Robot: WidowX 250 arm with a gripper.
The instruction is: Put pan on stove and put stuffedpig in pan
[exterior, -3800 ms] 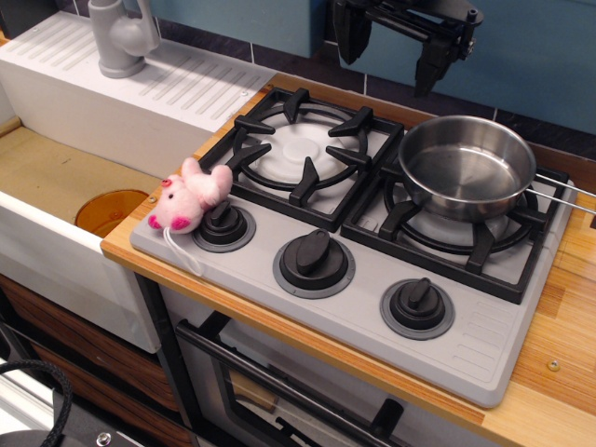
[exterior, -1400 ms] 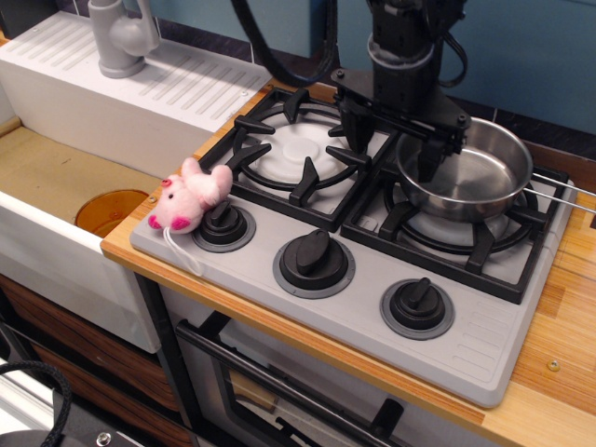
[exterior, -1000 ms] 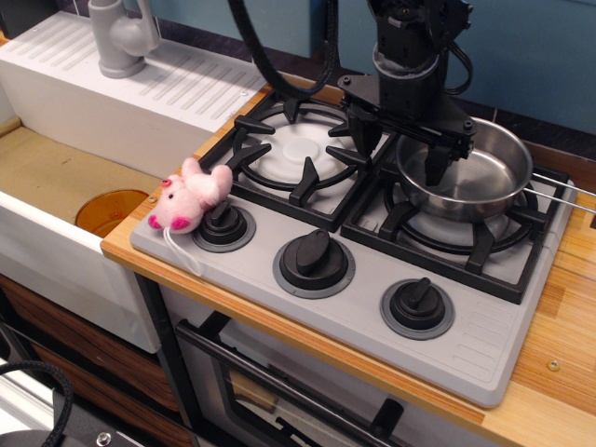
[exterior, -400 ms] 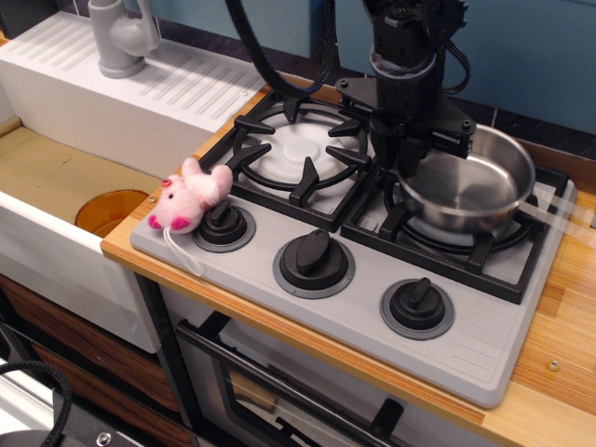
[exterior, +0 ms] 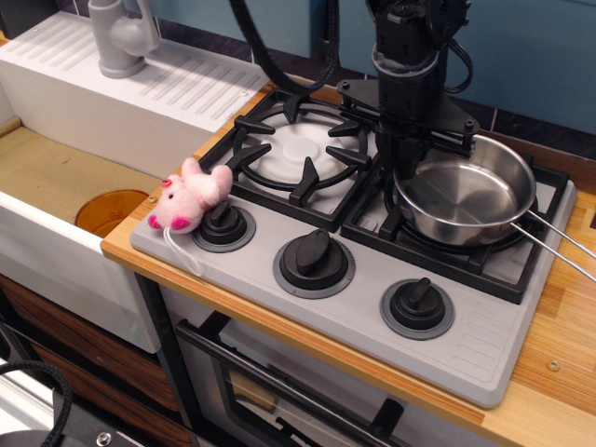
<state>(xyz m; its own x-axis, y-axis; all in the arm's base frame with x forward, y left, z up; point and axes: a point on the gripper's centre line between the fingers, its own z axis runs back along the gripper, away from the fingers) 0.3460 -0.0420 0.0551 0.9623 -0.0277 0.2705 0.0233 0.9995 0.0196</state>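
My gripper (exterior: pixel 407 160) is showing all black against the teal-blue wall (exterior: pixel 549 47). The pan (exterior: pixel 464 197) is gleaming silver, and the stove (exterior: pixel 363 289) under it is looking flat grey, with black grates (exterior: pixel 307 149) over white discs and three black knobs (exterior: pixel 315 259). The stuffedpig (exterior: pixel 188 197) is sitting pale pink, with deeper pink snout and feet and a white string. The counter (exterior: pixel 559 363) is showing warm striped wood, the sink (exterior: pixel 56 177) tan inside, with an orange drain disc (exterior: pixel 112 210).
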